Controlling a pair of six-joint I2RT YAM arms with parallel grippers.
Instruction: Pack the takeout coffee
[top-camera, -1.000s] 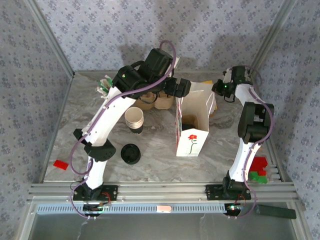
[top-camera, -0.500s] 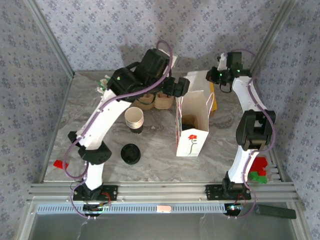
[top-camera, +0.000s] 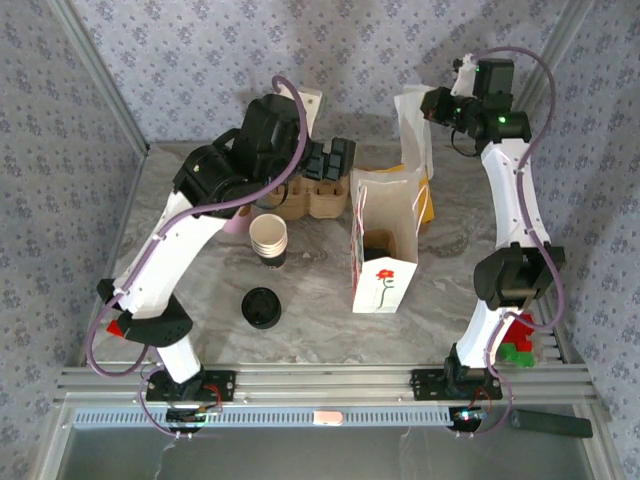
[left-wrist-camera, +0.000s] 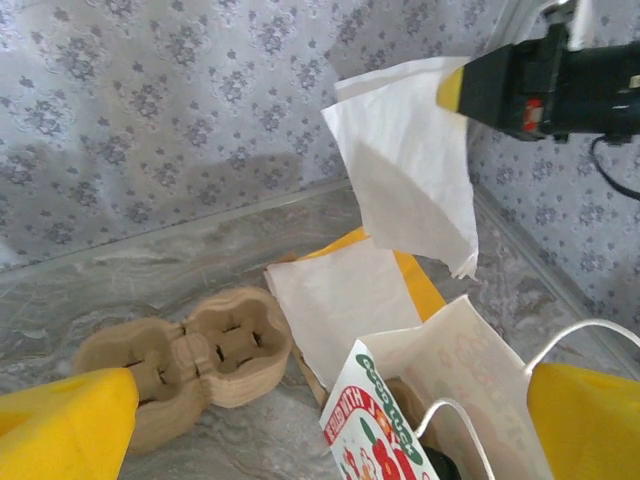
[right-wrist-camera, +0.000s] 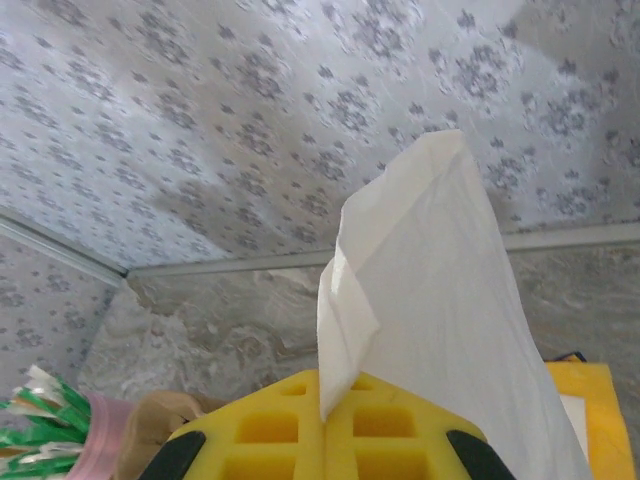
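Note:
A white paper bag with a red flower print stands open at mid-table. Deep inside it a dark round top shows, which looks like the takeout coffee, mostly hidden by the bag walls. My left gripper hovers open behind the bag's left rear corner. Its yellow fingers frame the bag's mouth, with nothing between them. My right gripper is raised high at the back right, shut on a white paper napkin that hangs from it.
A brown pulp cup carrier lies behind the bag. More napkins on a yellow sheet lie at the bag's rear right. A stack of lidless cups and a loose black lid sit left of the bag. Red and green blocks sit front right.
My right arm rose and carried the napkin up off the pile toward the back wall. My left arm lifted and drew back to the left, still open.

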